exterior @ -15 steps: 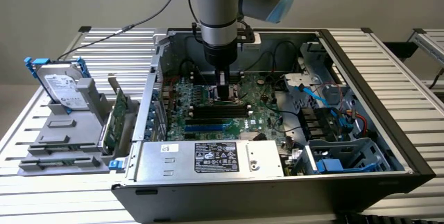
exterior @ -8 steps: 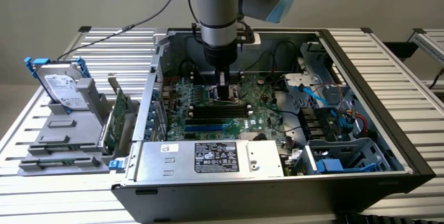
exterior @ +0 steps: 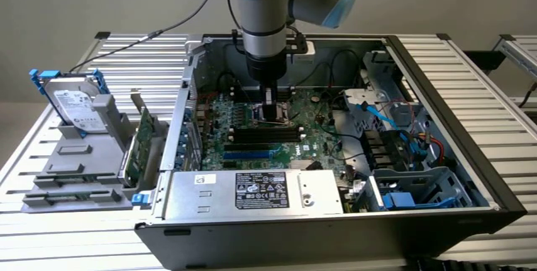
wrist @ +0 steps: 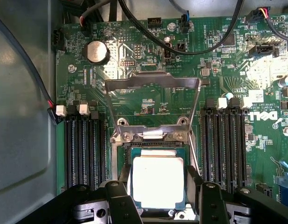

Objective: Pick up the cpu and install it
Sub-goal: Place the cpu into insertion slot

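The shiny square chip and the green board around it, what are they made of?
The chip looks like bare silvery metal on top: it glares bright. The green board looks like hard lacquered plastic, maybe fibreglass: glossy, with fine printed lines.

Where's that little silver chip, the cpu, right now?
In the wrist view the cpu sits clasped between the fingers over the socket, memory slots on either side.

A robot arm (exterior: 261, 19) reaches down into an open computer case (exterior: 336, 246), its gripper (exterior: 273, 112) low over the green motherboard (exterior: 312, 138) — a hard drive (exterior: 77, 104) stands propped at the exterior view's left.
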Robot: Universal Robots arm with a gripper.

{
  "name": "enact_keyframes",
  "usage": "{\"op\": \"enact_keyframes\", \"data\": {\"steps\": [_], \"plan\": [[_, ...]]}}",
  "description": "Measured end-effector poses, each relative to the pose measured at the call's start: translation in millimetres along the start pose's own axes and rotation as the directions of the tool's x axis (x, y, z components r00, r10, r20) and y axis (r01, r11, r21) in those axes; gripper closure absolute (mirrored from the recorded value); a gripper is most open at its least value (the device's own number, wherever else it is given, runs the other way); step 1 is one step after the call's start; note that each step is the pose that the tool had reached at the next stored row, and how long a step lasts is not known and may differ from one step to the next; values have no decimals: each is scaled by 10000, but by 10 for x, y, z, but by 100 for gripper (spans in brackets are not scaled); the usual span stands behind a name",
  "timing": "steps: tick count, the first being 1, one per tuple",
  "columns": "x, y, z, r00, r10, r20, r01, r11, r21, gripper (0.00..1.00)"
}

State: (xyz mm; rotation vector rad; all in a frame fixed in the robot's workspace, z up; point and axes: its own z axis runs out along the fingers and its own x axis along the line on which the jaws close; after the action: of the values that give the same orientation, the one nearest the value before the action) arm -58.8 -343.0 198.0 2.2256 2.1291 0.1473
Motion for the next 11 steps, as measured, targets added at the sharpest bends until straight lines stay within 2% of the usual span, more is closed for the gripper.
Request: {"op": "enact_keyframes", "data": {"steps": [11], "plan": [[21,-6,18,10000,-23,-3,23,10000,-4,45]]}}
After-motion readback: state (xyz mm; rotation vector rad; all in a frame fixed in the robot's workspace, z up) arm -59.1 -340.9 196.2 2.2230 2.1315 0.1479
